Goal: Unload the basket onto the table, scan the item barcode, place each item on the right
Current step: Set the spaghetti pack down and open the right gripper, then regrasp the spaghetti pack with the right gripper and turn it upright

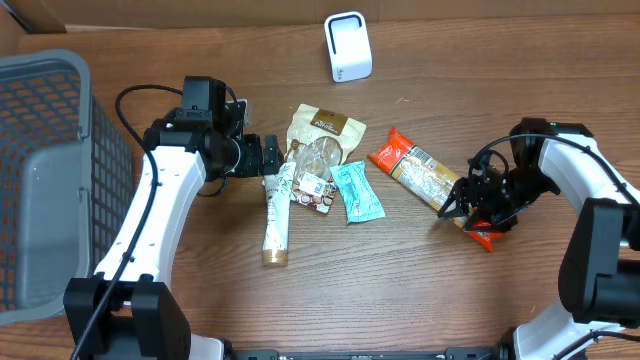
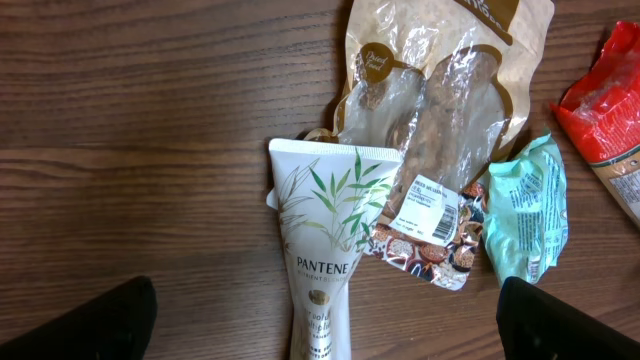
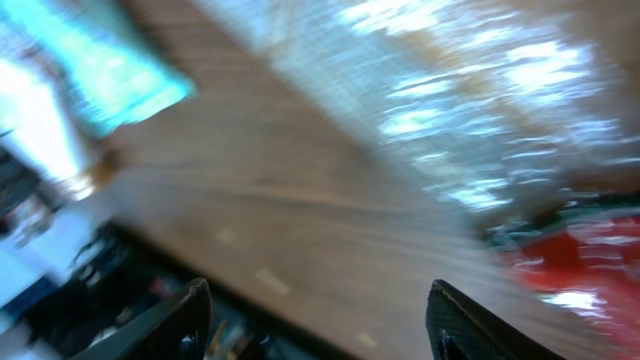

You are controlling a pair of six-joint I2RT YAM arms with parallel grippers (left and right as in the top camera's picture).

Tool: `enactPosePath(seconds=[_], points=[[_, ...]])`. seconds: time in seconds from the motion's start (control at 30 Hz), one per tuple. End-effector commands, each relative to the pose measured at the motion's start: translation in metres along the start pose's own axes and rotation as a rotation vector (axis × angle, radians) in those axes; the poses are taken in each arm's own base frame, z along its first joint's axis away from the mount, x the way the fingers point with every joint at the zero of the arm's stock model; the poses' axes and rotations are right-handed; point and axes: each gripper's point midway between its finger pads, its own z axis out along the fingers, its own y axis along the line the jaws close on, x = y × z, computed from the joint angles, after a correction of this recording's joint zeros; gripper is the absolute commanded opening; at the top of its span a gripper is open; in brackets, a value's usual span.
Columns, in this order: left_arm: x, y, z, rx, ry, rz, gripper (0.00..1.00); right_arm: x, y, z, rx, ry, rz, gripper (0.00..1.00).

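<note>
Table (image 1: 420, 290); left end effector (image 2: 335, 325), right end effector (image 3: 315, 320) gape; tube (image 2: 320, 240) lettering unreadable overhead.

Top view: bright, even light, soft small shadows. Left wrist view: sharp, some glare on the clear bag (image 2: 440, 90) ahead of the left claw (image 2: 325, 310). Right wrist view: all smeared w/ blur; white glare on the shiny pack (image 3: 480, 90) ahead of the right claw (image 3: 318, 310).

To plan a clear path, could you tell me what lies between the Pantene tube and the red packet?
A clear snack bag and a teal pouch lie between them, as the overhead view shows.
</note>
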Motion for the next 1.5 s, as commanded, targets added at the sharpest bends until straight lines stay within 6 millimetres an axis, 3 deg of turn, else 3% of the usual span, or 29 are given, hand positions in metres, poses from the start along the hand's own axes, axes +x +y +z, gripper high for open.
enactPosePath(seconds=[0.0,0.1,0.23,0.3,0.43,0.8,0.93,1.23,1.33,1.37,1.47], points=[[-0.007,-0.004,-0.009,0.001,-0.032,0.024,1.0,-0.027,0.04,-0.029,-0.112,-0.105,-0.205,0.69],[-0.007,-0.004,-0.009,0.001,-0.032,0.024,1.0,-0.059,0.039,-0.056,0.011,-0.22,-0.277,0.7],[-0.007,-0.004,-0.009,0.001,-0.033,0.025,1.0,-0.111,0.01,-0.078,0.245,-0.406,-0.315,0.76],[-0.007,-0.004,-0.009,0.002,-0.033,0.025,1.0,-0.125,0.0,-0.078,0.293,-0.449,-0.339,0.79],[-0.007,-0.004,-0.009,0.002,-0.033,0.025,1.0,-0.134,-0.01,-0.065,0.319,-0.442,-0.42,0.78],[-0.007,-0.004,-0.009,0.002,-0.033,0.025,1.0,-0.125,-0.028,-0.008,0.184,-0.27,-0.369,0.73],[-0.007,-0.004,-0.009,0.002,-0.032,0.024,1.0,-0.118,-0.028,0.003,0.136,-0.241,-0.354,0.72],[-0.007,-0.004,-0.009,0.002,-0.033,0.025,1.0,-0.078,-0.03,0.052,0.04,-0.134,-0.327,0.71],[-0.007,-0.004,-0.009,0.002,-0.033,0.025,0.99,-0.058,-0.029,0.074,0.041,-0.07,-0.306,0.63],[-0.007,-0.004,-0.009,0.002,-0.032,0.024,0.99,-0.056,-0.027,0.077,0.042,-0.063,-0.298,0.63],[-0.007,-0.004,-0.009,0.002,-0.032,0.024,1.0,-0.059,-0.023,0.087,0.086,-0.07,-0.235,0.48]])
